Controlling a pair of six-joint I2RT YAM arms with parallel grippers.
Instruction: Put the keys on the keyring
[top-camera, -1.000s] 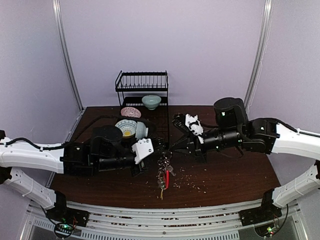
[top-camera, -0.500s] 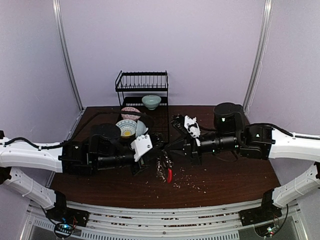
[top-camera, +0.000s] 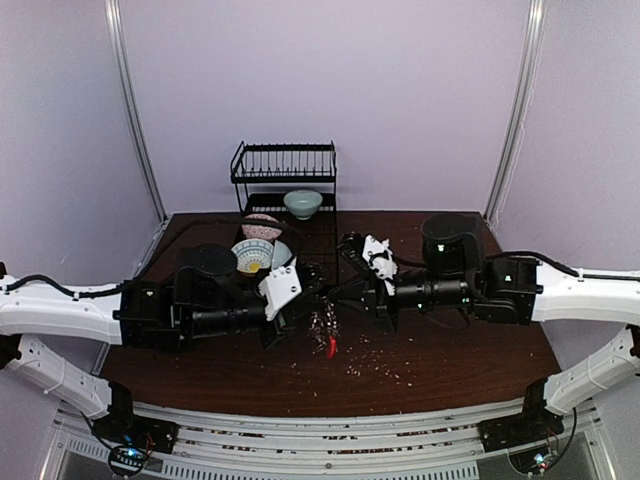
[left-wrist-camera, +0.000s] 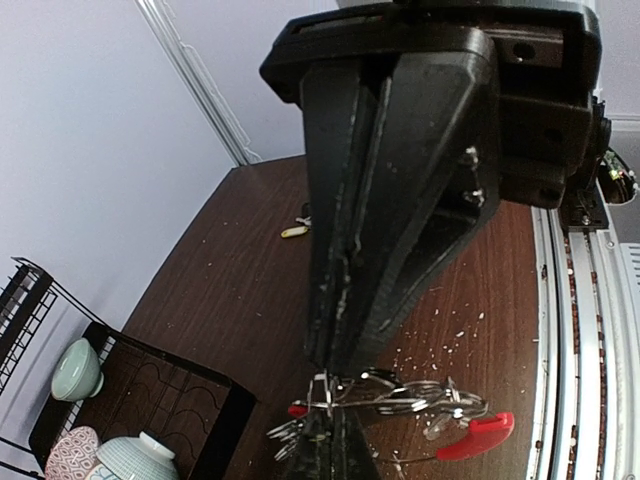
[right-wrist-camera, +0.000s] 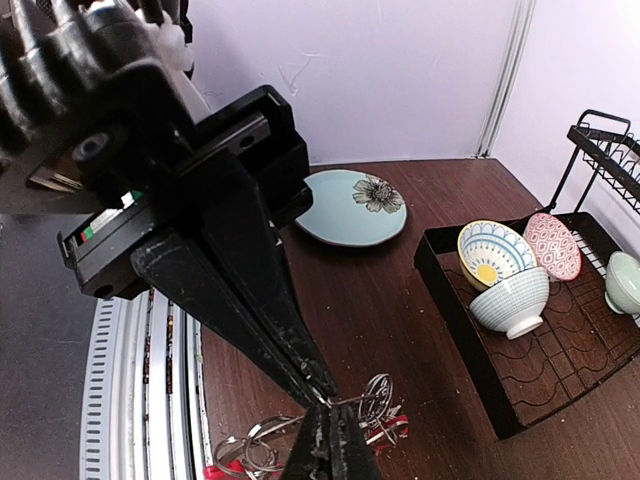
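The keyring (top-camera: 325, 322), a bunch of thin metal rings and silvery keys with a red clip (top-camera: 332, 347), hangs above the table between my two grippers. My left gripper (top-camera: 312, 288) is shut on one of its rings. In the left wrist view (left-wrist-camera: 335, 380) the keyring (left-wrist-camera: 420, 395) and its red clip (left-wrist-camera: 476, 437) dangle to the right of the closed jaws. My right gripper (top-camera: 338, 292) is shut on a thin ring of the same bunch, seen in the right wrist view (right-wrist-camera: 335, 398) with the keyring (right-wrist-camera: 378, 398) beside it. A loose yellowish key (left-wrist-camera: 293, 231) lies on the table.
A black dish rack (top-camera: 285, 175) stands at the back, with a tray (right-wrist-camera: 470, 340) holding patterned bowls (right-wrist-camera: 497, 252). A pale green bowl (top-camera: 302, 203) sits on the rack. A light blue plate (right-wrist-camera: 352, 208) lies on the table. White crumbs (top-camera: 375, 362) are scattered on the wood.
Both grippers have stayed in about the same place. The keyring bunch still hangs at about the same height.
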